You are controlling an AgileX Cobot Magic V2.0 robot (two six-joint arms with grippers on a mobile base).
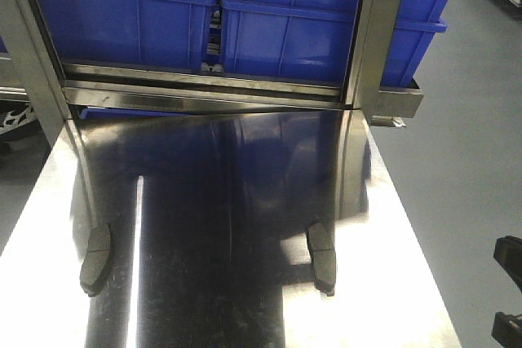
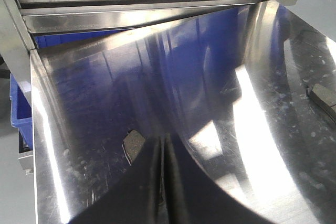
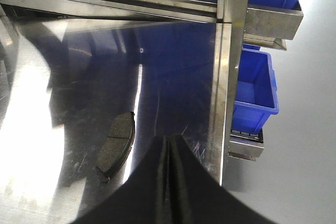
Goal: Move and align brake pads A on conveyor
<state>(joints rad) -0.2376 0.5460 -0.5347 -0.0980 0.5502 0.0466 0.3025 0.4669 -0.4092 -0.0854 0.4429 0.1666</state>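
Two grey brake pads lie flat on the shiny steel tabletop [image 1: 245,201], one at the left [image 1: 96,260] and one at the right [image 1: 321,257]. In the left wrist view my left gripper [image 2: 164,138] is shut on nothing, its tips just right of the left pad [image 2: 133,145], which they partly cover. The other pad [image 2: 323,98] shows at that view's right edge. In the right wrist view my right gripper [image 3: 169,139] is also shut and empty, to the right of the grooved right pad [image 3: 116,144] and apart from it. The conveyor is the steel surface under the pads.
Blue bins [image 1: 130,26] sit on a steel rack [image 1: 204,91] across the table's far end, one holding red parts. Upright steel posts [image 1: 377,30] stand at the far corners. A smaller blue bin [image 3: 254,90] sits on a low shelf of the rack, beyond the table's far right corner. Grey floor surrounds the table.
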